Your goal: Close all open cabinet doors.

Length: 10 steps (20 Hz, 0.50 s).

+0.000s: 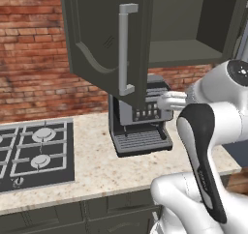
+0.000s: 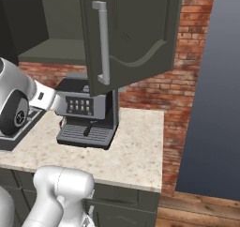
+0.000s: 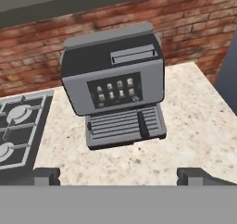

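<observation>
A dark grey-green cabinet door (image 1: 104,39) with an arched moulding and a vertical silver handle (image 1: 124,49) stands swung out toward me on the left of the upper cabinet. On the right, a second such door (image 2: 136,34) with its handle (image 2: 102,43) is also swung out. Between them the cabinet's inside (image 1: 193,30) lies open. My gripper (image 3: 119,177) is open and holds nothing. It hangs below the cabinet and faces the coffee machine. My white wrist (image 1: 172,101) reaches in from the right, just below the left door's lower edge.
A grey coffee machine (image 3: 115,84) stands on the speckled counter (image 1: 121,170) against the brick wall, under the cabinet. A black gas hob (image 1: 34,153) lies to its left. The counter ends at the right (image 2: 154,174), beside a dark blue wall.
</observation>
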Tool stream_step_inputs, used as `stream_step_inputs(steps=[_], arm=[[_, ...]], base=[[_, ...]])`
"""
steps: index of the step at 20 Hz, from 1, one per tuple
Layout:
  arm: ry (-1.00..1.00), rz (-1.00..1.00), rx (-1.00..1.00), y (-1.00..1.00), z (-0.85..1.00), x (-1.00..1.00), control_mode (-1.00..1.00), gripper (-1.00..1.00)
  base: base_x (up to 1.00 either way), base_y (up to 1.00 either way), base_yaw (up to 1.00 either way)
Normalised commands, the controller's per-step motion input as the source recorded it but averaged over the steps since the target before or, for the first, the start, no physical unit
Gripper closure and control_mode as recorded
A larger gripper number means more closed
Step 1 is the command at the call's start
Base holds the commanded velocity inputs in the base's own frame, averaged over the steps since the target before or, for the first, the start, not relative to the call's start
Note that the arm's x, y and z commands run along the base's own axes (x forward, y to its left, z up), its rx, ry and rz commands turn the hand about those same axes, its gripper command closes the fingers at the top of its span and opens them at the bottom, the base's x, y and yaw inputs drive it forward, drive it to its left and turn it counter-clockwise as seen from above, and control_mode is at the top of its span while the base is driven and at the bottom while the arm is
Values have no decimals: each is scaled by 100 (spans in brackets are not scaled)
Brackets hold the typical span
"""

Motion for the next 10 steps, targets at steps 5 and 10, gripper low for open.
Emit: stream_step_inputs(steps=[5,10], arm=[[0,2,9,18,0,-33,-100,-100],[0,0,6,31,0,-27,-100,-100]], base=[[0,0,0],[0,0,0]])
